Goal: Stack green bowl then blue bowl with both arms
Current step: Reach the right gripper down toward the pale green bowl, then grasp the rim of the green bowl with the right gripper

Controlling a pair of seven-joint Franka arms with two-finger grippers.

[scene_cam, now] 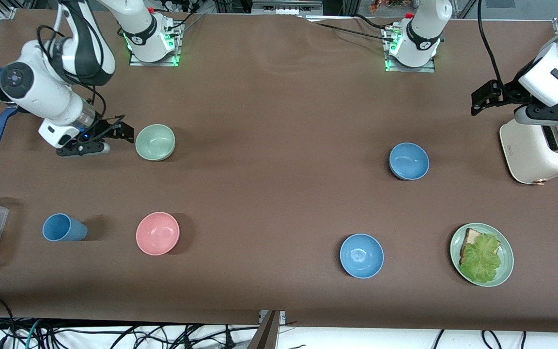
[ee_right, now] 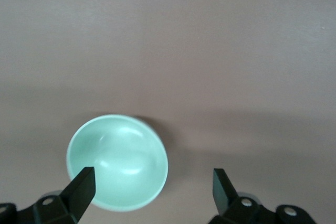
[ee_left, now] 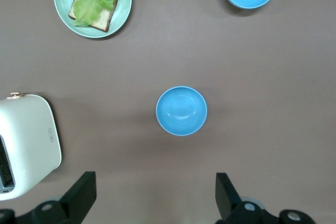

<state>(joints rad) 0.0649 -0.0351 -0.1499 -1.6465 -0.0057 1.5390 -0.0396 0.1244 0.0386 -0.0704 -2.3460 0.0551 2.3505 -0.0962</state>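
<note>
right gripper (scene_cam: 126, 133) wide open, empty, at 9 o'clock of green bowl (scene_cam: 155, 142), may nudge it; left gripper (ee_left: 157, 195) open, empty, may pick brighter bowl (scene_cam: 362, 255) at blue bowl's (scene_cam: 409, 161) 7 o'clock

Green bowl (scene_cam: 155, 141): small, round, pale sage green, matte. Upright, mouth up, empty. Sits on the brown table toward the right arm's end, farther from the front camera than the pink bowl (scene_cam: 158, 233). In the right wrist view its inside (ee_right: 117, 162) reads light mint with a soft sheen. Nothing in it, nothing stacked on it.

Blue bowl (scene_cam: 409, 161): same size, round, muted dusty blue, matte. Upright, mouth up, empty. Sits toward the left arm's end, farther from the front camera than the brighter, glossier blue bowl (scene_cam: 362, 255). In the left wrist view (ee_left: 181, 110) it lies alone on bare table.

The two bowls are well apart, not stacked.
</note>
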